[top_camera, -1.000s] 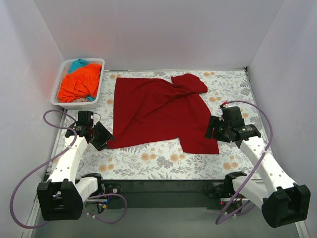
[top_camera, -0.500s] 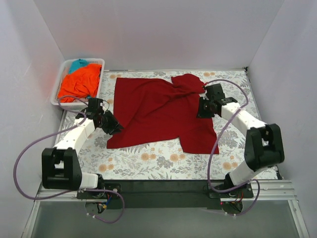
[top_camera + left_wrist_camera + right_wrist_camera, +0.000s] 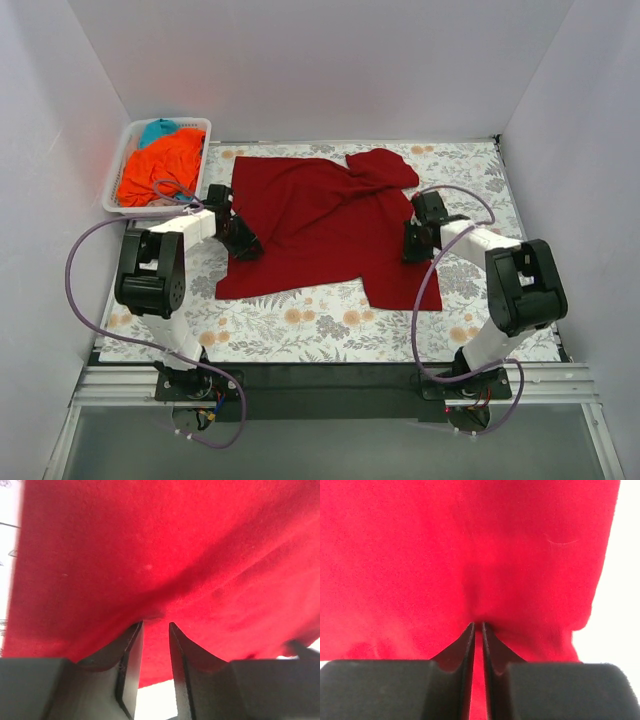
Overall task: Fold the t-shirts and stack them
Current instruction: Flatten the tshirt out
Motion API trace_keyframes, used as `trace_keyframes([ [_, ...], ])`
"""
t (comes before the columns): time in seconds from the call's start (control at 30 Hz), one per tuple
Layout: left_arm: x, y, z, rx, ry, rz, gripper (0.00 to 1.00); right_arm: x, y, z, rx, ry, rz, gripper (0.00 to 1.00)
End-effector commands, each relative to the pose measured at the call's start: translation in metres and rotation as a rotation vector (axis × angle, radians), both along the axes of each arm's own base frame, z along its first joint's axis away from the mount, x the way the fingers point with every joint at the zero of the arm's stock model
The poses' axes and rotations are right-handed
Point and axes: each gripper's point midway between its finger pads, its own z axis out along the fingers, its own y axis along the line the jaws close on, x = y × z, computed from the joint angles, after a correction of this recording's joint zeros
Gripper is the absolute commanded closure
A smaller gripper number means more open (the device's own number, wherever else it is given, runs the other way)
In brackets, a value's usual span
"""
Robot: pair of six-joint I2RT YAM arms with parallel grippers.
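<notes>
Dark red t-shirt [image 3: 320,225] is lying spread on the tablecloth [image 3: 330,325], my left gripper [image 3: 245,245] and right gripper [image 3: 415,245] meeting its side edges. Left wrist: my fingers [image 3: 131,655] are open at a puckered fold. Right wrist: my fingers [image 3: 462,652] are clamping thin cloth, nearly touching; it's looking soft and saggy, so I'm judging the edges best to hold

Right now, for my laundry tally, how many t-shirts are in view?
3: dark red t-shirt spread on the tablecloth; orange t-shirt and teal t-shirt in the basket, far left, where more may be hidden.
</notes>
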Motion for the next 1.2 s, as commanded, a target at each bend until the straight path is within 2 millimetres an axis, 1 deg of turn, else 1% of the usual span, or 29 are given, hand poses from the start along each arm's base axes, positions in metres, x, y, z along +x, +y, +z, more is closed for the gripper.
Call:
trace_keyframes([
  [0.0, -0.006, 0.015, -0.001, 0.071, 0.007, 0.037, 0.71, -0.040, -0.007, -0.003, 0.025, 0.041, -0.072, 0.84],
  [0.03, -0.009, 0.018, 0.003, 0.083, -0.005, 0.045, 0.70, -0.063, -0.007, -0.013, 0.045, 0.088, -0.069, 0.85],
  [0.07, -0.013, 0.022, 0.003, 0.086, -0.001, 0.059, 0.69, -0.069, -0.003, -0.003, 0.079, 0.061, -0.082, 0.85],
  [0.1, -0.022, 0.025, -0.001, 0.093, 0.011, 0.063, 0.69, -0.080, 0.004, 0.000, 0.106, 0.063, -0.065, 0.85],
  [0.13, -0.027, 0.028, 0.003, 0.096, 0.006, 0.071, 0.68, -0.100, 0.004, -0.006, 0.108, 0.100, -0.058, 0.85],
  [0.17, -0.029, 0.033, 0.003, 0.093, 0.006, 0.084, 0.67, -0.104, 0.010, 0.008, 0.144, 0.063, -0.058, 0.85],
  [0.2, -0.036, 0.036, 0.001, 0.096, 0.015, 0.087, 0.67, -0.118, 0.025, 0.013, 0.166, 0.066, 0.004, 0.85],
  [0.23, -0.036, 0.037, 0.008, 0.095, -0.005, 0.088, 0.67, -0.124, 0.035, 0.021, 0.191, 0.053, 0.036, 0.86],
  [0.27, -0.036, 0.038, 0.012, 0.097, -0.019, 0.087, 0.67, -0.125, 0.045, 0.044, 0.230, -0.006, 0.076, 0.85],
  [0.3, -0.035, 0.036, 0.017, 0.086, -0.038, 0.076, 0.67, -0.128, 0.058, 0.060, 0.252, -0.052, 0.127, 0.77],
  [0.33, -0.029, 0.034, 0.031, 0.075, -0.082, 0.070, 0.66, -0.122, 0.060, 0.075, 0.258, -0.109, 0.127, 0.72],
  [0.37, -0.023, 0.029, 0.042, 0.051, -0.115, 0.056, 0.65, -0.105, 0.066, 0.110, 0.289, -0.208, 0.132, 0.60],
  [0.4, -0.017, 0.024, 0.052, 0.042, -0.147, 0.040, 0.64, -0.090, 0.060, 0.124, 0.243, -0.277, 0.125, 0.55],
  [0.43, -0.004, 0.013, 0.073, 0.043, -0.214, -0.001, 0.61, -0.076, 0.057, 0.137, 0.215, -0.325, 0.116, 0.51],
  [0.47, 0.002, 0.006, 0.082, 0.045, -0.237, -0.025, 0.59, -0.053, 0.052, 0.146, 0.161, -0.352, 0.087, 0.47],
  [0.5, 0.004, -0.002, 0.081, 0.049, -0.227, -0.052, 0.58, -0.040, 0.049, 0.149, 0.128, -0.364, 0.093, 0.46],
  [0.53, 0.016, -0.014, 0.096, 0.043, -0.262, -0.083, 0.57, -0.029, 0.047, 0.148, 0.104, -0.361, 0.086, 0.46],
  [0.57, 0.019, -0.019, 0.096, 0.045, -0.258, -0.098, 0.57, -0.015, 0.038, 0.132, 0.051, -0.322, 0.052, 0.44],
  [0.6, 0.024, -0.022, 0.091, 0.056, -0.243, -0.105, 0.56, 0.000, 0.036, 0.140, 0.037, -0.348, 0.045, 0.41],
  [0.63, 0.031, -0.029, 0.097, 0.054, -0.261, -0.119, 0.56, 0.009, 0.033, 0.127, 0.009, -0.314, 0.032, 0.41],
  [0.67, 0.034, -0.032, 0.098, 0.054, -0.264, -0.125, 0.54, 0.019, 0.025, 0.127, 0.004, -0.309, 0.003, 0.38],
  [0.73, 0.041, -0.037, 0.090, 0.054, -0.246, -0.131, 0.53, 0.037, 0.018, 0.129, -0.007, -0.322, -0.021, 0.35],
  [0.77, 0.047, -0.039, 0.093, 0.050, -0.255, -0.134, 0.52, 0.045, 0.010, 0.118, -0.018, -0.297, -0.038, 0.32],
  [0.83, 0.053, -0.040, 0.084, 0.059, -0.240, -0.135, 0.52, 0.059, 0.003, 0.110, -0.040, -0.283, -0.052, 0.29],
  [0.87, 0.057, -0.040, 0.083, 0.061, -0.242, -0.135, 0.52, 0.065, -0.005, 0.105, -0.043, -0.273, -0.067, 0.28],
  [0.9, 0.059, -0.041, 0.076, 0.063, -0.231, -0.141, 0.52, 0.069, -0.008, 0.101, -0.046, -0.267, -0.076, 0.27],
  [1.03, 0.064, -0.041, 0.057, 0.079, -0.191, -0.153, 0.52, 0.086, -0.018, 0.072, -0.058, -0.216, -0.100, 0.27],
  [1.1, 0.067, -0.041, 0.050, 0.086, -0.187, -0.153, 0.52, 0.090, -0.021, 0.062, -0.063, -0.197, -0.096, 0.27],
  [1.17, 0.070, -0.040, 0.045, 0.099, -0.178, -0.152, 0.52, 0.091, -0.023, 0.047, -0.057, -0.170, -0.097, 0.27],
])
